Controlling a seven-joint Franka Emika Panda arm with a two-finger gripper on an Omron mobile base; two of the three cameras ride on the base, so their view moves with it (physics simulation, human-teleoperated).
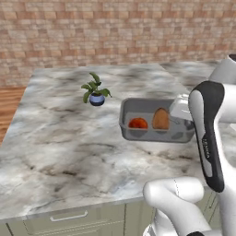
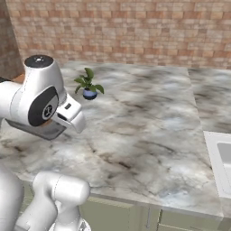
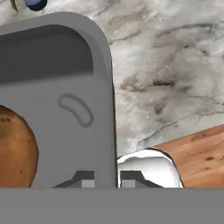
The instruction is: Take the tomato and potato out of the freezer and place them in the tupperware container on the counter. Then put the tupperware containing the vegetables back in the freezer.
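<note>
The grey tupperware container point(image 1: 133, 105) hangs slightly above the marbled counter point(image 1: 69, 152), near its right side. Inside lie the red tomato point(image 1: 138, 123) on the left and the brown potato point(image 1: 161, 119) beside it. In the hand view my gripper point(image 3: 107, 180) is shut on the tupperware container's point(image 3: 65, 65) side wall, one fingertip point(image 3: 85, 180) inside and one outside, with the potato point(image 3: 15, 148) at the left edge. In the right base view the arm covers most of the container point(image 2: 47, 130); just part of its grey side and rim shows, with a bit of the potato.
A small plant in a blue pot point(image 1: 95, 90) stands on the counter just left of and behind the container. A white sink point(image 2: 221, 158) is set into the counter point(image 2: 144, 135) at the far right. A brick wall runs behind. Wooden floor point(image 3: 197, 153) lies beyond the counter's edge.
</note>
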